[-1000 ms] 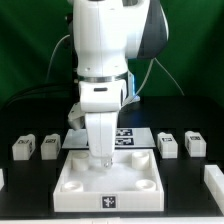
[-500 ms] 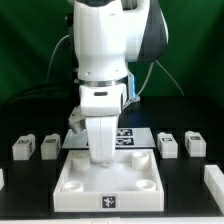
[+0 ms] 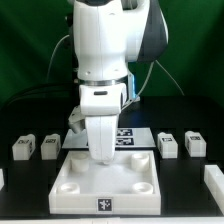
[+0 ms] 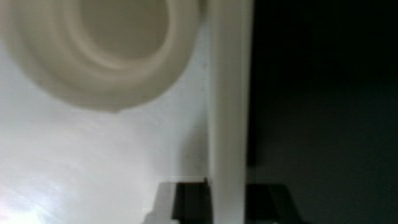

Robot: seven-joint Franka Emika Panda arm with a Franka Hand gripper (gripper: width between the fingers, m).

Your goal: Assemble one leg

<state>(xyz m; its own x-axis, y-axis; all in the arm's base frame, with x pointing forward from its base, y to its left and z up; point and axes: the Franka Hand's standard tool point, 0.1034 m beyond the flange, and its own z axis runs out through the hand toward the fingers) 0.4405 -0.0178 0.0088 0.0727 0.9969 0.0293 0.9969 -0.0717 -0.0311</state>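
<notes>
1. Your tool [image 3: 101,157] sits low over the white panel [image 3: 105,178], by its rear corner on the exterior view's left; the fingers stand nearly closed and most likely hold something
2. The front socket [image 3: 148,184] at the exterior view's right shows as a bare hollow; the wrist view shows one round socket [image 4: 98,50]
3. The nearest leg [image 3: 50,146] stands on the table [image 3: 25,200] outside the panel, at the exterior view's left; other legs [image 3: 168,144] stand at the right

Exterior view fronts arm [image 3: 105,60]; wrist view close on shared panel [image 4: 107,150].
</notes>
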